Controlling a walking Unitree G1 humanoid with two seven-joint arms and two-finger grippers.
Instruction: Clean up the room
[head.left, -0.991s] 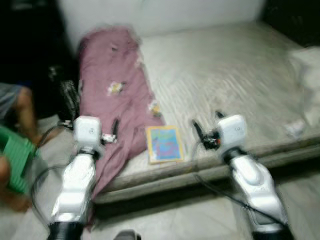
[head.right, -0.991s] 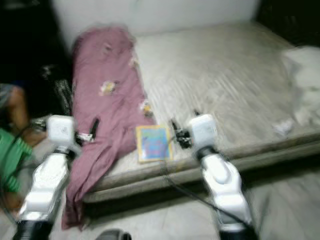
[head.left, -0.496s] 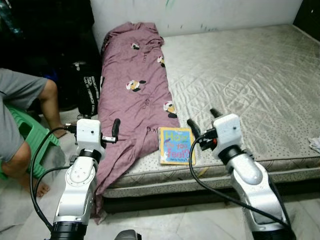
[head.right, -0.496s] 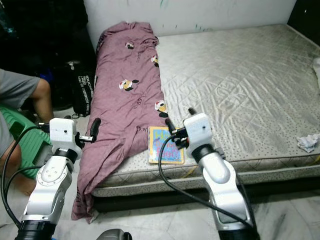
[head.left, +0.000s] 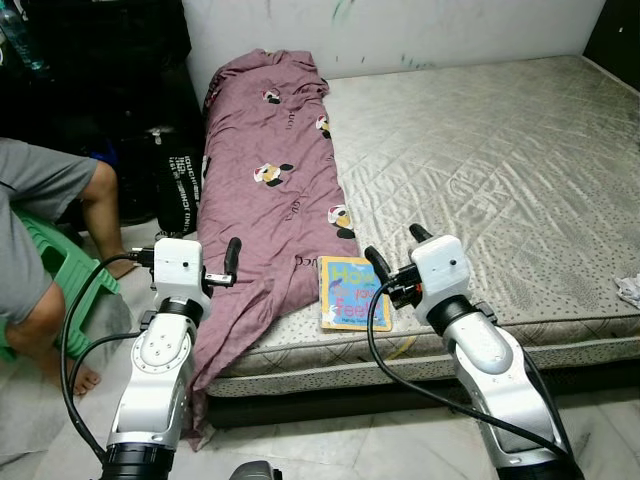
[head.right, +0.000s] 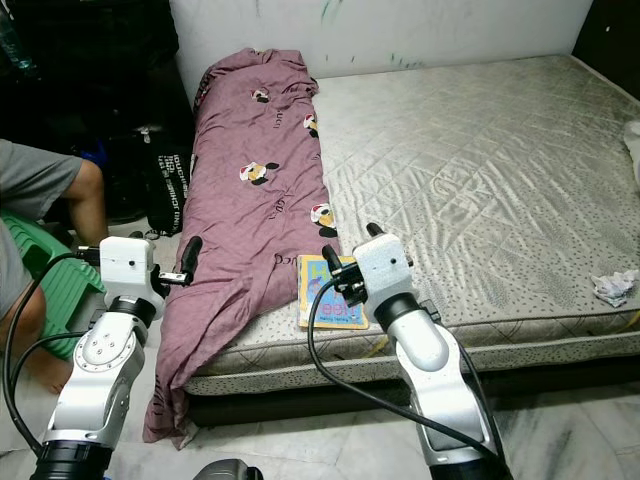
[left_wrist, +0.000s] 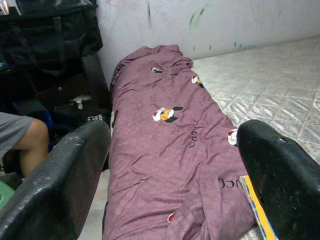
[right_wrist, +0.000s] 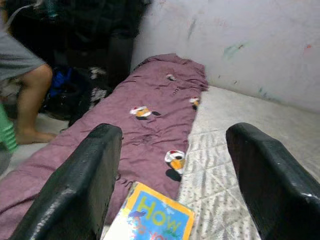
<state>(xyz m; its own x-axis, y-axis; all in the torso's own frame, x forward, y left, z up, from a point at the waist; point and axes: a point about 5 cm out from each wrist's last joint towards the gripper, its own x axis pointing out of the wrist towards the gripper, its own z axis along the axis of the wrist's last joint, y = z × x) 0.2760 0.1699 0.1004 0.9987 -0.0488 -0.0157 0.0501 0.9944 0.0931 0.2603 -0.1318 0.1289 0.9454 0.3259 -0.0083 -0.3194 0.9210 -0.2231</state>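
1. Bed (head.left: 480, 170): bare quilted mattress, grey, set against a white wall.
2. Blanket (head.left: 270, 180): mauve with small cartoon prints, laid along the bed's left edge from the wall to the near edge, its lower end spilling over the side toward the floor.
3. Book (head.left: 352, 292): yellow border, blue cover with "How" legible, flat on the mattress at the near edge, its left edge touching the blanket.
4. Right gripper (head.left: 393, 248): jaws released, spread wide, nothing between them. The book lies just below and ahead of the jaws, apart from both fingers; in the right wrist view the book (right_wrist: 150, 215) sits low between the two fingers (right_wrist: 80, 185).
5. Left gripper (head.left: 232, 258): held off the bed's left side, level with the blanket's overhanging part. Jaws released and empty; in the left wrist view the blanket (left_wrist: 170, 145) runs on ahead of them between the spread fingers (left_wrist: 55, 185).
6. Person (head.left: 40, 240): seated well left of the left jaws on a green stool (head.left: 55, 285), grey shorts, bare knee and foot visible.
7. Black bag (head.left: 178, 185): on the floor between the person and the bed.
8. Crumpled paper (head.right: 610, 285): white, on the mattress far right of the right jaws, near the edge.
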